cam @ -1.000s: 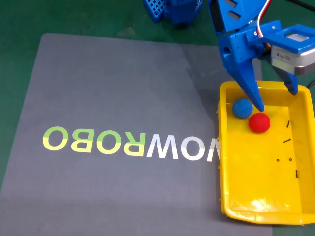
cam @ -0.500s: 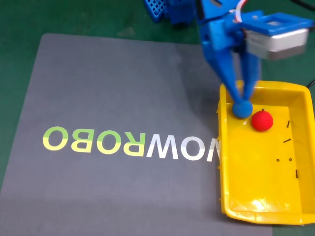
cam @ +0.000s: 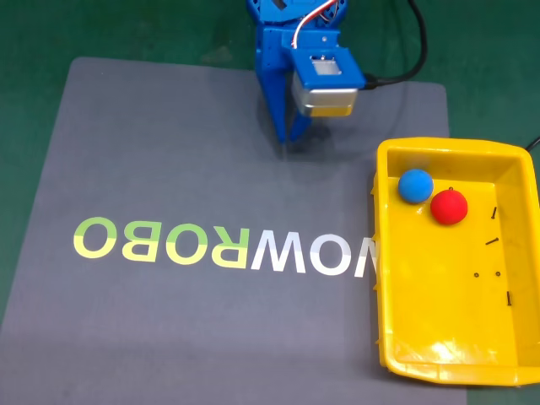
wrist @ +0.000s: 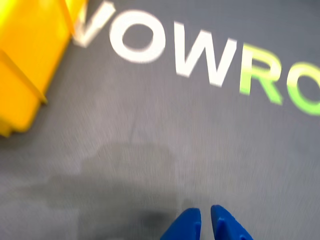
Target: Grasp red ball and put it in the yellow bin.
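Note:
The red ball (cam: 448, 207) lies inside the yellow bin (cam: 387, 337), near its far end, with the blue ball (cam: 415, 186) just to its left. My blue gripper (cam: 287, 137) hangs over the grey mat near the far edge, well left of the bin, with nothing between its fingers. In the wrist view the two blue fingertips (wrist: 186, 227) stand almost together, the gripper (wrist: 205, 225) shut, and the bin's outer wall (wrist: 25, 60) shows at the upper left.
A grey mat (cam: 169, 169) with the lettering "WOWROBO" (cam: 224, 246) covers the table; green surface lies around it. Small black specks (cam: 492, 242) dot the bin floor. The arm's blue base (cam: 278, 13) stands at the far edge.
The gripper has swung left and back from above the bin to above the mat and has closed. The red ball stays in the bin beside the blue ball.

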`<state>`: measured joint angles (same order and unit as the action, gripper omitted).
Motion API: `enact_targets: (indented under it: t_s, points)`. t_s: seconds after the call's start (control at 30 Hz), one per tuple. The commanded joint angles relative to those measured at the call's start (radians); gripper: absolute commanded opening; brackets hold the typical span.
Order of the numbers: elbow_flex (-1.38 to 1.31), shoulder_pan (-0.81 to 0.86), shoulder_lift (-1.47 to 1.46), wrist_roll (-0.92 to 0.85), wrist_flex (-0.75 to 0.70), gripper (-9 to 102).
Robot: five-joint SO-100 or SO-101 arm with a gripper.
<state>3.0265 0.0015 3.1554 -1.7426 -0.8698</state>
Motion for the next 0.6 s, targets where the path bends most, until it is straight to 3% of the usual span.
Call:
enact_targets:
  t_s: [0.0, 0.4, 0.57]
  points:
    - [0.026, 0.035, 0.086, 0.002, -0.083, 0]
    - [0.074, 0.058, 0.172, 0.011, -0.446, 0]
    - [0.074, 0.058, 0.172, -0.005, -0.5, 0]
